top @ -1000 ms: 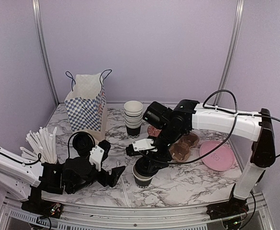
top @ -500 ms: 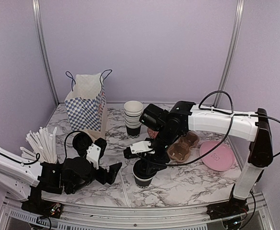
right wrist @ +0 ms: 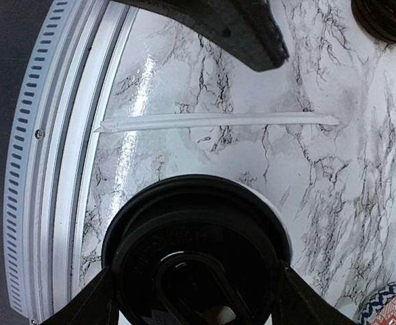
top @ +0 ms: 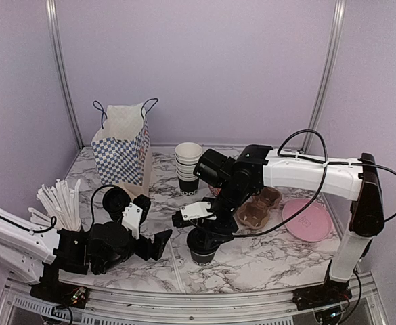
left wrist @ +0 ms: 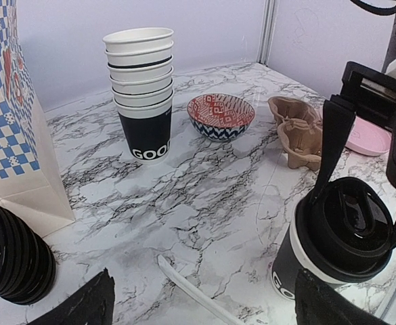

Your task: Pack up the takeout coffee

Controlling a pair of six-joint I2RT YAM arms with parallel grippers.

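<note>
The takeout coffee cup (top: 201, 254), black with white print, stands near the table's front middle; it also shows in the left wrist view (left wrist: 287, 272). A black lid (left wrist: 346, 230) sits on its white rim and fills the right wrist view (right wrist: 198, 250). My right gripper (top: 203, 237) points straight down over the cup, its fingers (left wrist: 334, 135) pressed against both sides of the lid, shut on it (right wrist: 198, 305). My left gripper (top: 156, 245) hangs above the table just left of the cup, open and empty (left wrist: 204, 308).
A blue checked paper bag (top: 122, 145) stands at the back left. A stack of white-rimmed cups (top: 188, 166), a stack of black lids (top: 116, 200), a straw holder (top: 59, 203), a patterned bowl (left wrist: 221, 115), a cardboard carrier (top: 258, 206) and a pink plate (top: 306, 218) surround it. A wrapped straw (left wrist: 198, 291) lies by the cup.
My right gripper has shifted a little left and down with the lid on the cup. My left gripper has drawn slightly back to the left.
</note>
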